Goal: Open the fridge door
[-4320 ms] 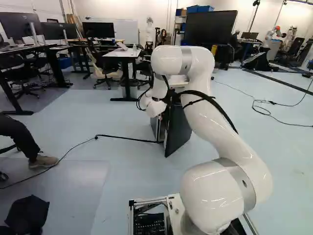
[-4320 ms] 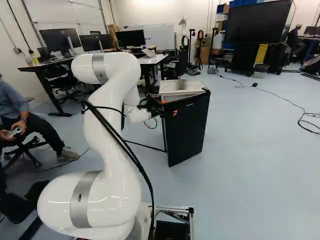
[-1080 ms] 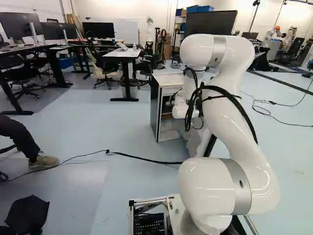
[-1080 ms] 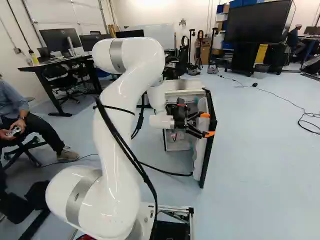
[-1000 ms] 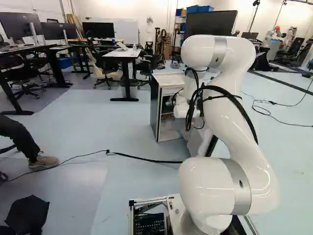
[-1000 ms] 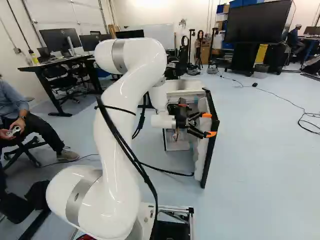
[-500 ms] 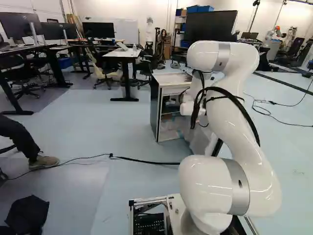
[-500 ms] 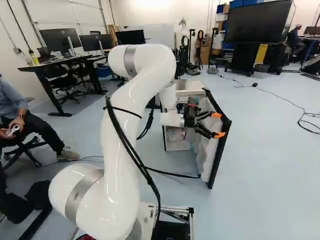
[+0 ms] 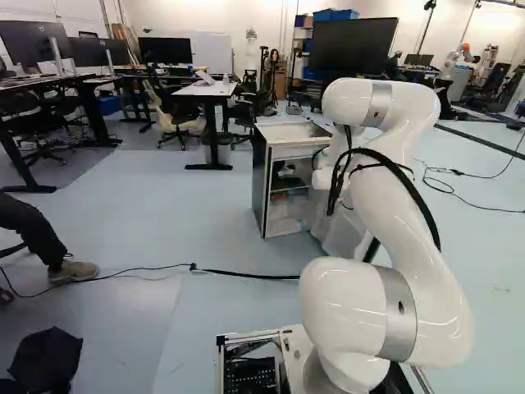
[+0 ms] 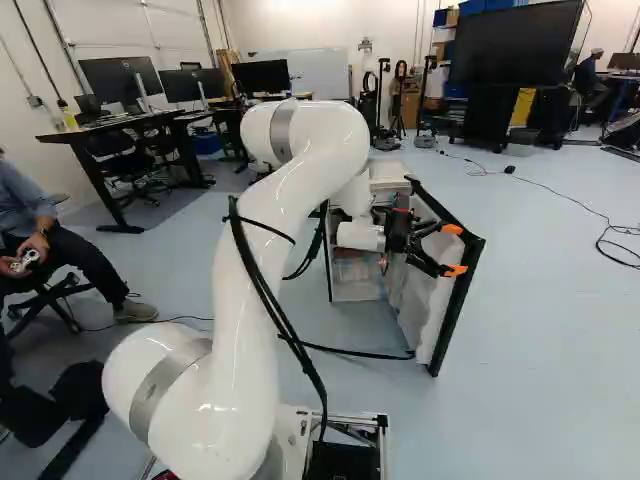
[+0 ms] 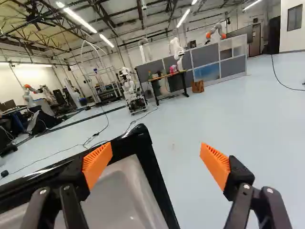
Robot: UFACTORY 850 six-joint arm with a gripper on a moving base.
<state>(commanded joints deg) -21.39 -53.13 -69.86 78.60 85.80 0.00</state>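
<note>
Fridge door [image 10: 430, 310] stands swung well out from the fridge cabinet [image 9: 283, 131], its pale lining turned toward the tool [image 11: 156, 164] and its long axis upright, roughly crosswise to the way the tool points. The tool itself is spread wide and pinches nothing: one orange pad [image 11: 96, 164] lies at the door's dark top rim, close by the upper corner, while the other pad [image 11: 214, 162] reaches past the free edge [image 11: 157, 191], with the floor [image 11: 267, 124] beyond it. Whether the first pad actually touches the rim, I cannot tell. The cabinet sits behind the fingertips, on the wrist's side, so the door lies ahead of the tool and its opening swing runs away from the cabinet. That relation is what the coming move turns on: if more opening is wanted, the tool should press outward on the lining, near the free edge, where a light push ought to do. With one finger already past that edge, the likely fault is sliding off it, so the push should follow the door's arc rather than a straight line.
</note>
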